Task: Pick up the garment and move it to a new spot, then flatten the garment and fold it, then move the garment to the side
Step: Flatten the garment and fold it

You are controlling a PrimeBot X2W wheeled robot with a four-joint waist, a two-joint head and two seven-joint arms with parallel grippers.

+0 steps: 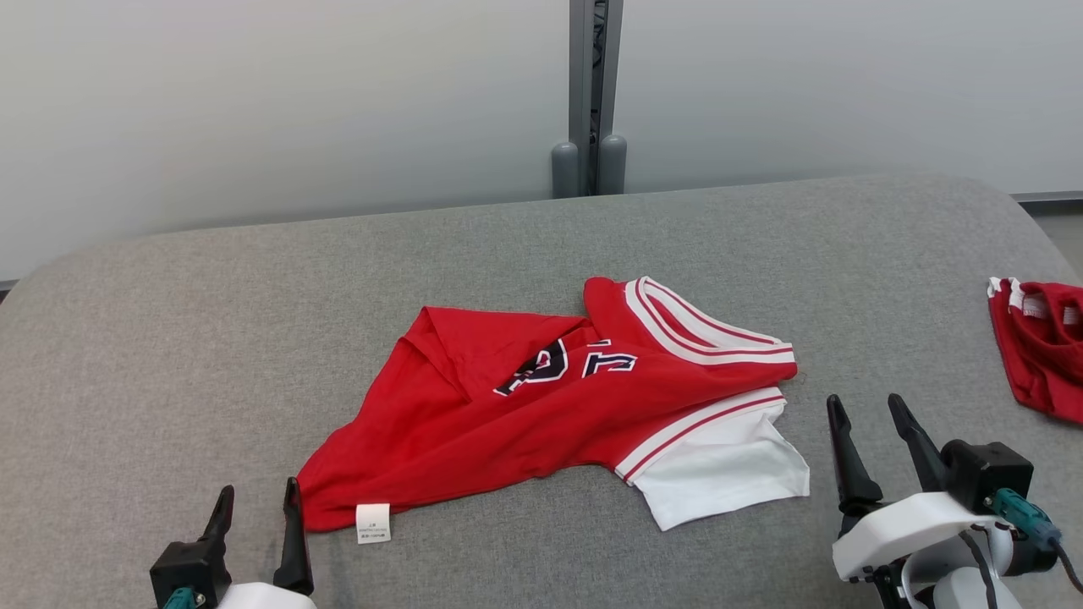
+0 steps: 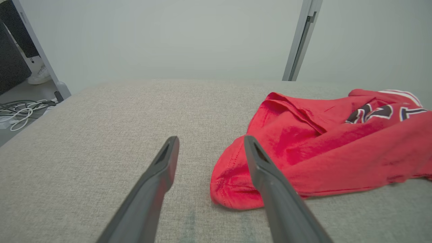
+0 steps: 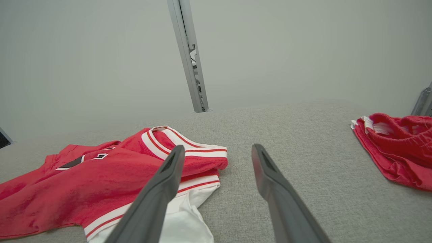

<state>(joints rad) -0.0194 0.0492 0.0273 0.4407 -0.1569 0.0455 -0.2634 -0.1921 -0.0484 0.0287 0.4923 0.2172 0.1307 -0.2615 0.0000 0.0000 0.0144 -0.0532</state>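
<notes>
The garment [image 1: 541, 406] lies crumpled in the middle of the grey counter [image 1: 169, 338]. Its red body is bunched over itself and a white sleeve [image 1: 728, 474] pokes out near the right hand [image 1: 865, 399]. From where I stand, the pick-up looks not yet made.

To do it well, I'd say each hand should take a single layer at an outer edge. The left hand [image 1: 259, 486] could go for the hem corner just beside it, by the white label [image 1: 373, 522]. The right could take the sleeve or the striped shoulder rather than the heaped middle, so the cloth opens out as it lifts. The red heap [image 1: 1045, 347] at the counter's right edge is well apart and best left alone.

Both hands have their fingers spread wide and hold nothing. The left's inner finger crosses the hem in its wrist view, but I can't tell whether it touches.
</notes>
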